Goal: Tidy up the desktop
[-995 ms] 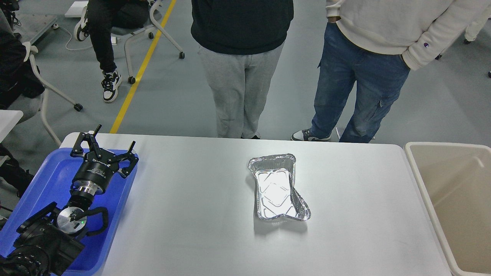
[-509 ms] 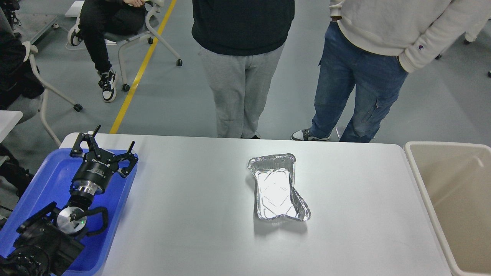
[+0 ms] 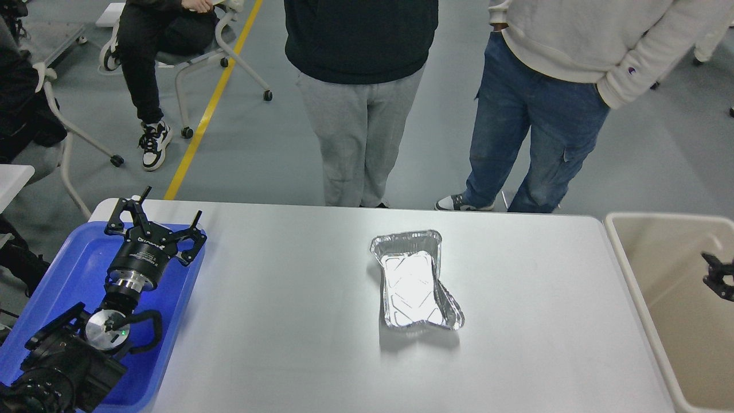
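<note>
Crumpled silver foil tray sits mid white surface; your left gripper spread, empty; right gripper state unclear.

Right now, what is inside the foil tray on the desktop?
Nothing visible: the foil tray on the desktop shows only its bare embossed bottom. Glare washes out part of it; its dented near wall hides a sliver.

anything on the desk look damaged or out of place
Yes: the foil tray lying alone mid-desktop is dented, its right rim buckled inward and its near corner flared out. It sits empty and slightly skewed to the table edge. Nothing looks spilled.
</note>
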Controlling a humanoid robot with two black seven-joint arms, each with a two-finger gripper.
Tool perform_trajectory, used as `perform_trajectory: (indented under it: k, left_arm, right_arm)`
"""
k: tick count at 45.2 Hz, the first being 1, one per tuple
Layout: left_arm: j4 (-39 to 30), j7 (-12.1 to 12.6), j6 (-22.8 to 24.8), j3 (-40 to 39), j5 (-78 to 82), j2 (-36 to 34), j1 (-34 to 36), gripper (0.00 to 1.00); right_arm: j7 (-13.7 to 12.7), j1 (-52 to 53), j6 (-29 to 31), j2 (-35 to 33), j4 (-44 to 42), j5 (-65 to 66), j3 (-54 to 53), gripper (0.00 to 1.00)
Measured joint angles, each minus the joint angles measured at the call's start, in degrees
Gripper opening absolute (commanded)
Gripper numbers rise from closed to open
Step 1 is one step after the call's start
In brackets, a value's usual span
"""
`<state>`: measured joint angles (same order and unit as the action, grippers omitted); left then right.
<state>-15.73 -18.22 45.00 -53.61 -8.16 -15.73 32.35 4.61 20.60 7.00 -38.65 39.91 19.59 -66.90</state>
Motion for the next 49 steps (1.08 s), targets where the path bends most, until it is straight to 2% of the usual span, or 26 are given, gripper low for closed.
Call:
perform_trajectory:
  k: [6,11,18,26,49]
  left_arm:
    - [0.0,0.0,0.0,0.0,0.0,0.0,0.0,1.0]
    - [0.0,0.0,0.0,0.0,0.0,0.0,0.0,1.0]
    - [0.0,0.0,0.0,0.0,0.1,0.0,0.0,1.0]
    - [0.0,0.0,0.0,0.0,0.1,0.0,0.0,1.0]
    - [0.0,0.0,0.0,0.0,0.1,0.0,0.0,1.0]
  right_arm:
    - [0.9,-4.4,0.2,3.3,7.4,1.4,-6.9,0.99]
    - [2.7,-7.2,0.3,5.8,12.7,2.4,-10.5,0.99]
    - [6.1,-9.4,0.8,9.2,16.9,3.6,-12.7,0.99]
    - [8.6,-10.6,1.2,12.8,18.8,4.3,-13.7,1.0]
    - [10.5,-12.4,0.8,17.0,19.8,4.4,-14.7,1.0]
